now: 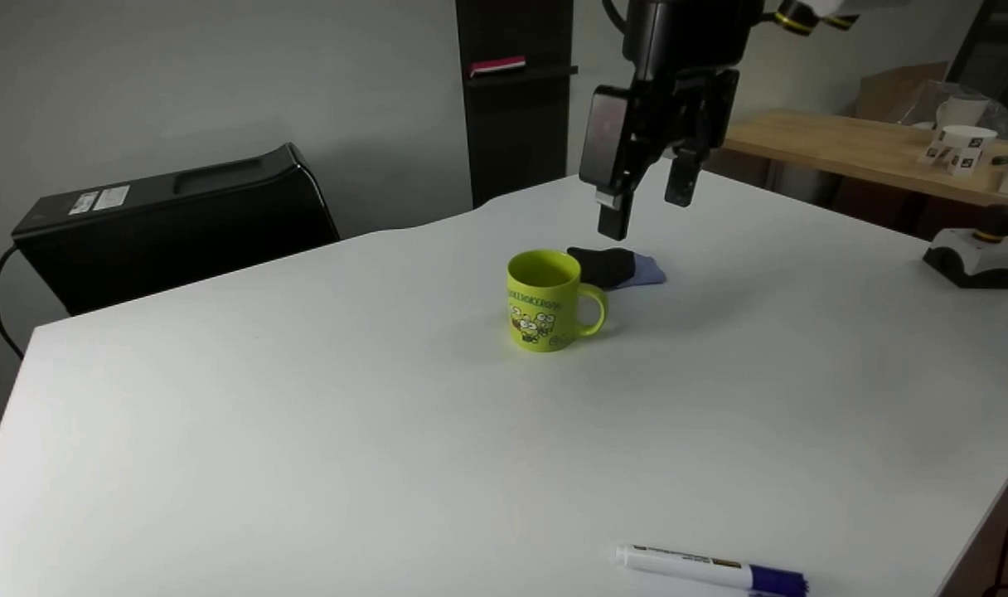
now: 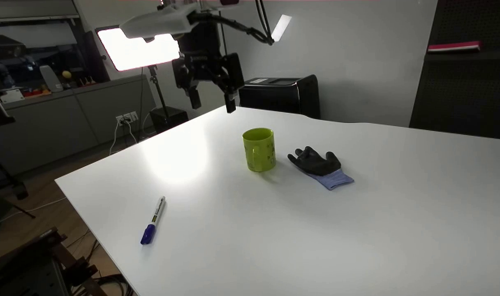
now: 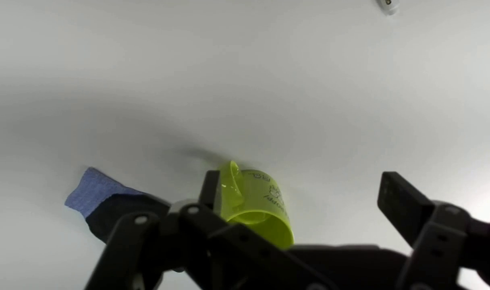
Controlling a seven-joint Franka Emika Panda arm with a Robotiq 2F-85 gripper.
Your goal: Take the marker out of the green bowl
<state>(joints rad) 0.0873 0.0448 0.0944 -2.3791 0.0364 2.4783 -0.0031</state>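
Observed the claw (image 1: 646, 209) in the air above the bench (image 1: 305, 431), higher than the mug (image 1: 544, 308) and apart from it. Read the jaws as spread wide, with nothing held between the fingers (image 2: 231, 105). Located the marker (image 2: 154, 218) outside the mug, lying flat on the bench near an edge, well apart from the claw (white barrel with lettering, blue cap). Saw in the wrist view only the white end of the marker, at the top border. Found the mug upright on the bench, lime green, with a side handle and dark print; in the wrist view, saw it partly covered by the claw. Found the glove (image 2: 318, 164) lying just beside the mug, dark over the hand part, blue at the cuff. Noted a black case (image 1: 181, 220) beyond the bench in both exterior views and a lit lamp (image 2: 141, 53) in an exterior view.
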